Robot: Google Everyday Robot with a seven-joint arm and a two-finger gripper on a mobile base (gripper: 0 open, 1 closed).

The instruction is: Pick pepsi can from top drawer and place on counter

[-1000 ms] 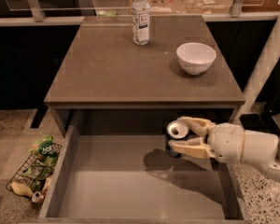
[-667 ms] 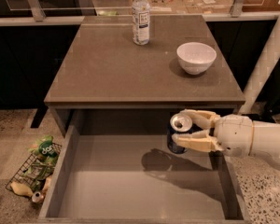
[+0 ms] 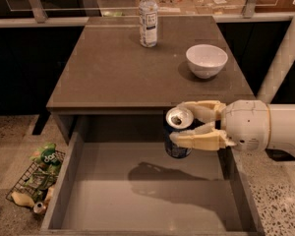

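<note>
pepsi can (image 3: 178, 134) lifted higher, upright, top up, in gripper (image 3: 176, 122) over top drawer (image 3: 64, 181)

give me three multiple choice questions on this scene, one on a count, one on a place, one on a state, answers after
1. How many things stand on the counter?
A) two B) one C) four

2. Where is the pepsi can?
A) on the counter B) on the ground C) in the air over the open top drawer

3. The tool, just in front of the counter's front edge, is:
A) open and empty B) shut on the pepsi can C) shut on nothing

Answers:
1 A: only the water bottle and the white bowl stand there.
2 C: it is held up near the counter's edge, clear of the drawer's floor.
3 B: both fingers press the can's sides.
</note>
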